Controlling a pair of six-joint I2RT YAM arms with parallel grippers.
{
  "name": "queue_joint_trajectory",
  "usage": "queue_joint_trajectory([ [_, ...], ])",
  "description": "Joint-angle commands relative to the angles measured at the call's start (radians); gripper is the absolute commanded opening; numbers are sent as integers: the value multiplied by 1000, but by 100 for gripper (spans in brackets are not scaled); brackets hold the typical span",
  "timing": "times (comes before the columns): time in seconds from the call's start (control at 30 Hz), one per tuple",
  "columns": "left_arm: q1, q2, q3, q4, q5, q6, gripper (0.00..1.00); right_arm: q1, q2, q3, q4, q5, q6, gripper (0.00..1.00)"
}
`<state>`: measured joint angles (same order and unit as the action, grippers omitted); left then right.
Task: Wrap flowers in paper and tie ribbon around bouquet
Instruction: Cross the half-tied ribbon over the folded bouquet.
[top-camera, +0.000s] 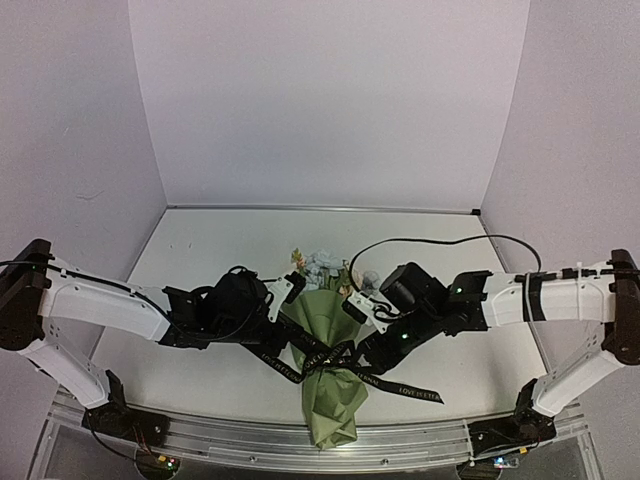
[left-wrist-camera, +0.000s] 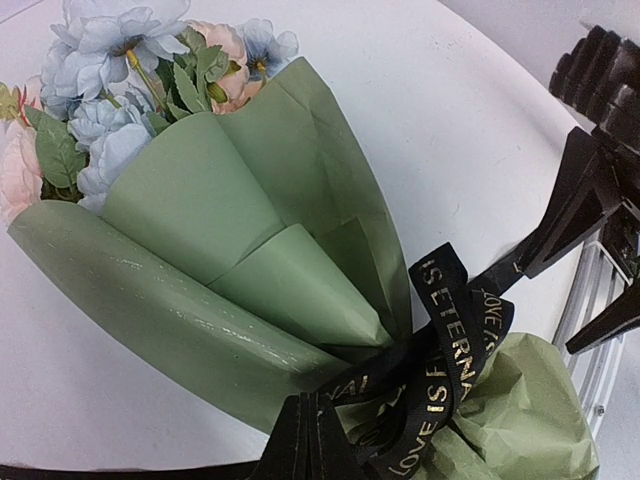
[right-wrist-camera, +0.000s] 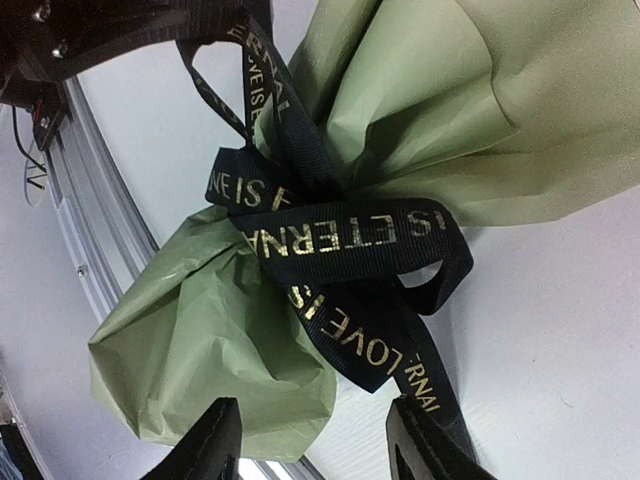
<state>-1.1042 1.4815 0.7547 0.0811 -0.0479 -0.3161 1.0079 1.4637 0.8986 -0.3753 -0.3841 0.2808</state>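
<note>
With the ribbon (top-camera: 335, 362) knotted round the bouquet (top-camera: 325, 345) lying on the bench (top-camera: 220, 250), tying looked nearly done; the left gripper (top-camera: 293, 287) was shut beside it, the right gripper (right-wrist-camera: 318, 440) hung half open and empty, and the next move likely called for closing the right one on the ribbon to pull it tight.

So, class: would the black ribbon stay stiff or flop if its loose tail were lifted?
Probably floppy: the ribbon bends into soft loops around the paper. Likely light, as it trails flat over the table.

paper (left-wrist-camera: 200, 190): olive-green | ribbon (right-wrist-camera: 350, 240): black, gold lettering | flowers (left-wrist-camera: 110, 40): pale blue, peach, green leaves | table (left-wrist-camera: 450, 130): white
</note>
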Motion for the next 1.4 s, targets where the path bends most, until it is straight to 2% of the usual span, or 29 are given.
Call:
queue_joint_trajectory([
  [0.0, 6, 6, 13, 38, -3, -10, 0, 10, 38, 0, 2, 48, -44, 49],
  [0.27, 6, 5, 14, 35, 0, -9, 0, 33, 113, 22, 25, 107, -37, 44],
  [0.37, 6, 3, 12, 35, 1, -10, 0, 34, 126, 19, 53, 127, -22, 40],
  [0.6, 6, -6, 1, 38, -4, -22, 0, 34, 128, 9, 91, 149, 16, 23],
  [0.8, 6, -21, -25, 51, -18, -65, 0, 35, 98, -14, 91, 183, 41, 0],
  [1.17, 6, -102, -131, 48, -153, -213, 0, 34, 0, -51, -44, 333, 41, 0],
  [1.37, 18, -130, -164, 4, -215, -247, 0, 34, -13, -40, -124, 378, 31, 0],
])
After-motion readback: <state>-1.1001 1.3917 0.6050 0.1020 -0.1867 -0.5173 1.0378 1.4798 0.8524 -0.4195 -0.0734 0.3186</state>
